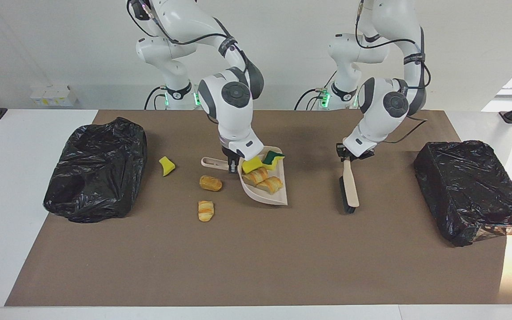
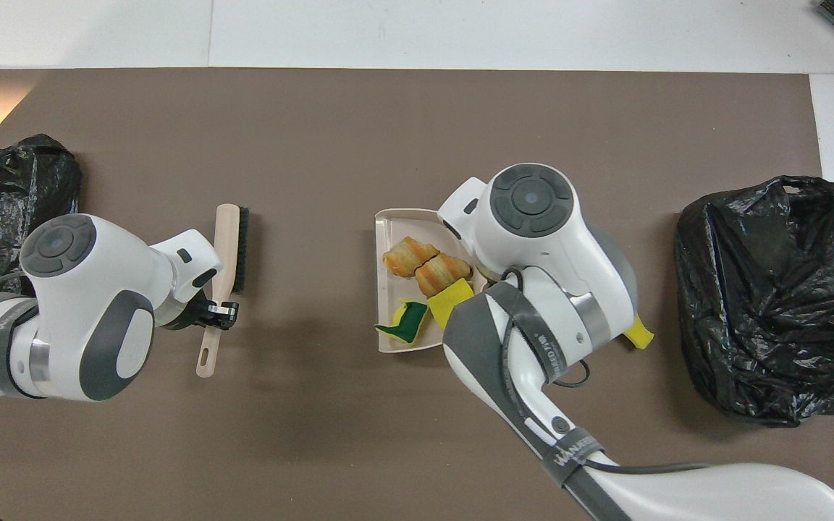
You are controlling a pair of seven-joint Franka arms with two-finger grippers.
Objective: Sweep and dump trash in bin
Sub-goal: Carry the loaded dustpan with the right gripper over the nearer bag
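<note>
My right gripper (image 1: 234, 165) is shut on the handle of the beige dustpan (image 1: 279, 199), which is tilted. In the pan (image 2: 388, 230) lie two striped rolls (image 1: 263, 180) (image 2: 426, 265), a yellow wedge (image 2: 450, 304) and a green-and-yellow piece (image 2: 405, 323). More trash lies on the mat toward the right arm's end: a yellow wedge (image 1: 166, 166) (image 2: 640, 336) and two rolls (image 1: 210, 183) (image 1: 205, 210), which the right arm hides in the overhead view. My left gripper (image 1: 349, 155) (image 2: 217, 312) is shut on the handle of the wooden brush (image 1: 350, 190) (image 2: 229, 239), which is held about level, bristles to the side.
A bin lined with a black bag (image 1: 96, 171) (image 2: 768, 297) stands at the right arm's end of the brown mat (image 1: 256, 258). A second black-bagged bin (image 1: 469, 191) (image 2: 4, 217) stands at the left arm's end.
</note>
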